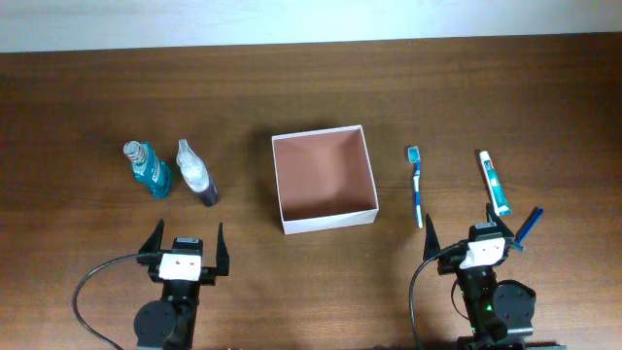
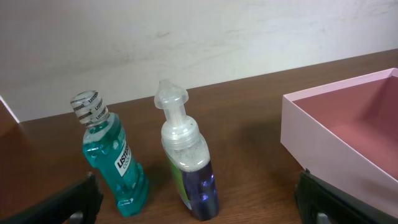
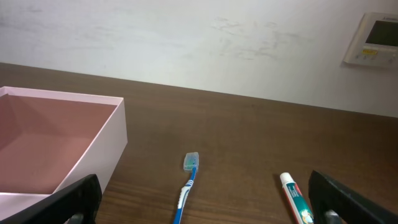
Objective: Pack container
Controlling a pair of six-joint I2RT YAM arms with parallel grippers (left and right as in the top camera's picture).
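Left hand point(image 1: 188, 239), spread wide, faces teal bottle point(image 2: 115, 165) labelled "LISTER".

1. Mouthwash bottle point(image 2: 115, 163), teal liquid: the white label's dark lettering runs across the bottle and reads "LISTER…", with the remaining letters lost round the curve. The smaller print beside it is too small to read.
2. Pump bottle point(image 2: 189, 168): only a sliver of green label shows at the edge, and no text can be read.
3. Toothpaste tube point(image 3: 296, 199): red and teal print, blurred and illegible.
4. Wall panel point(image 3: 376, 38): it has a small display, but its markings are too small to read.
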